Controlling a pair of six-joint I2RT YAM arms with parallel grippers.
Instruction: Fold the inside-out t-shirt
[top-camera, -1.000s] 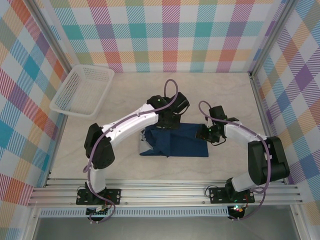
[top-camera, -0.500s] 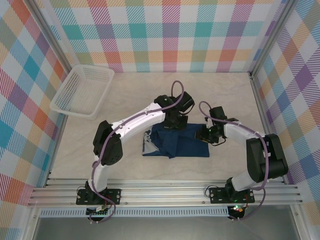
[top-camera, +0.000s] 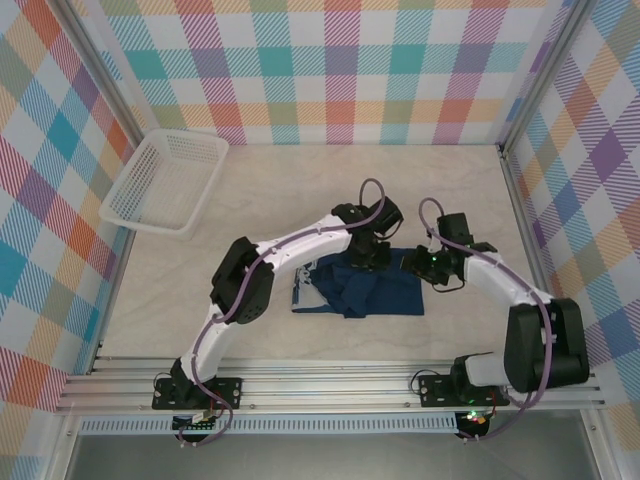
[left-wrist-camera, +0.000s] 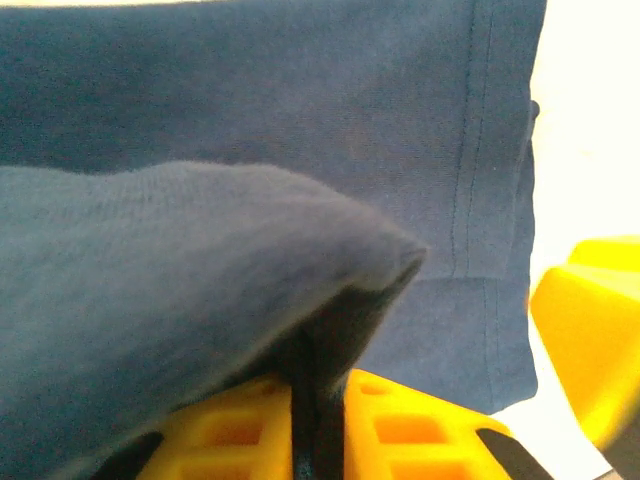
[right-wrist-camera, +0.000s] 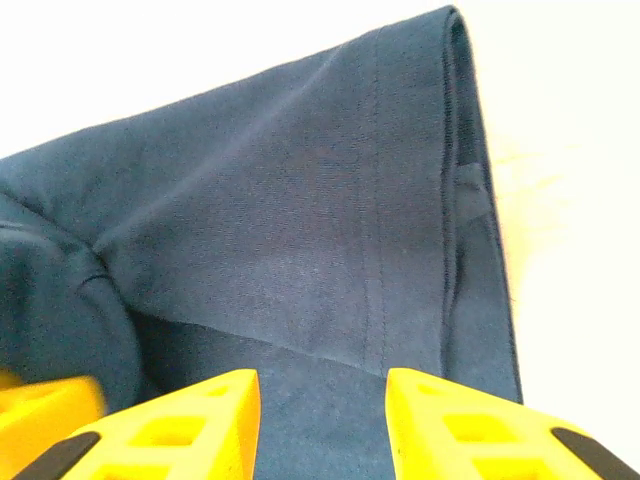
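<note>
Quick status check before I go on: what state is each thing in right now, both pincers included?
T-shirt: partly folded on the table, rumpled in the middle, stitched hem showing.
Left pincer: shut on a raised fold of the t-shirt.
Right pincer: fingers apart at the t-shirt's hemmed edge, cloth between them; whether it grips cannot be told.
Basket: upright at the table's far left, empty.

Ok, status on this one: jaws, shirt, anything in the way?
Left gripper jaws pinching a raised fold of t-shirt. Right gripper jaws apart over its hem. White basket far left, no obstruction.
</note>
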